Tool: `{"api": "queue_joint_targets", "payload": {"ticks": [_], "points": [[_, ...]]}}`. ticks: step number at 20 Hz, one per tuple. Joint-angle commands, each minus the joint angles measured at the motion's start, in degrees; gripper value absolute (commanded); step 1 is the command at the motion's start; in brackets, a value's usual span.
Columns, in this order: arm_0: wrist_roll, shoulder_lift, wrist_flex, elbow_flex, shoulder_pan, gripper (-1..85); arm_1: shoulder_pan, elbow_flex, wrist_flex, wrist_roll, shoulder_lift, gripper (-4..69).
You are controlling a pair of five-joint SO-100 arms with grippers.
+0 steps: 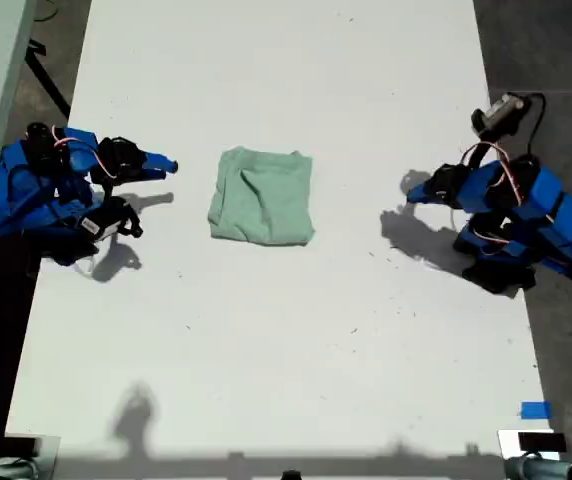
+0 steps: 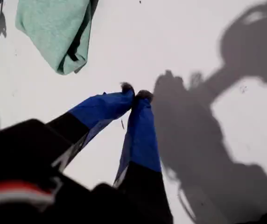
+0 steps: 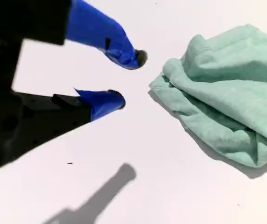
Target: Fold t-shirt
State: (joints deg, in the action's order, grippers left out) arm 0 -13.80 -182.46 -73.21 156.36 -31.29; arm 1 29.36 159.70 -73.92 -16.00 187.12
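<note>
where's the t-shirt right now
The t-shirt lies folded on the white table, just left of centre in the exterior view, between the two arms, apart from both grippers.

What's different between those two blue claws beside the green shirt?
My first gripper has its jaws shut, tips touching; my second gripper has its jaws apart. My first gripper sits farther from the t-shirt, while my second gripper is close beside it. Both are blue with dark tips, hold nothing, and hover over the white table.
</note>
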Motion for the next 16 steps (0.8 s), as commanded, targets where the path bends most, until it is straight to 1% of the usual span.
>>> {"api": "queue_joint_targets", "payload": {"ticks": [1, 2, 3, 4, 5, 6, 7, 8, 9, 10, 11, 13, 16], "points": [[2.64, -10.55, -3.25, 5.45, 1.76, 11.1, -3.16, 6.24, 0.26, 8.44, 8.61, 1.6], [3.16, -13.80, -4.13, 8.00, 2.29, 10.8, -4.75, 10.11, -0.26, 13.36, 9.40, 1.6], [3.96, -13.10, -3.52, 9.23, 4.13, 10.1, -6.06, 14.06, 0.88, 18.11, 9.32, 1.6], [5.98, -13.62, -3.34, 11.60, 5.45, 10.1, -7.73, 15.82, 4.22, 18.63, 7.38, 2.3], [7.82, -13.62, -2.72, 14.59, 6.86, 10.7, -7.82, 16.00, 4.66, 19.78, 7.73, 4.0], [8.09, -13.62, -1.76, 17.05, 8.35, 13.4, -7.38, 16.08, 5.01, 20.83, 9.23, 4.7], [8.09, -13.45, -2.90, 17.05, 10.81, 13.7, -6.86, 16.08, 5.01, 22.68, 9.23, 4.7], [8.35, -13.45, -3.16, 16.96, 13.62, 12.9, -5.80, 16.08, 5.01, 20.13, 9.23, 4.8], [8.44, -13.45, -4.39, 16.96, 14.94, 12.2, -5.10, 16.08, 4.92, 19.25, 9.23, 4.9], [8.00, -13.45, -5.01, 17.05, 15.73, 11.8, -4.75, 16.08, 4.92, 15.47, 9.23, 4.9], [8.00, -13.45, -5.10, 17.05, 16.61, 11.8, -4.66, 16.08, 4.92, 7.03, 9.23, 4.9], [8.00, -13.45, -5.10, 17.05, 17.84, 11.8, -4.83, 16.00, 4.66, -18.19, 9.23, 4.9], [8.00, -13.45, -5.10, 17.05, 18.37, 11.8, -5.10, 15.91, 4.39, -18.02, 9.23, 3.4]]}}
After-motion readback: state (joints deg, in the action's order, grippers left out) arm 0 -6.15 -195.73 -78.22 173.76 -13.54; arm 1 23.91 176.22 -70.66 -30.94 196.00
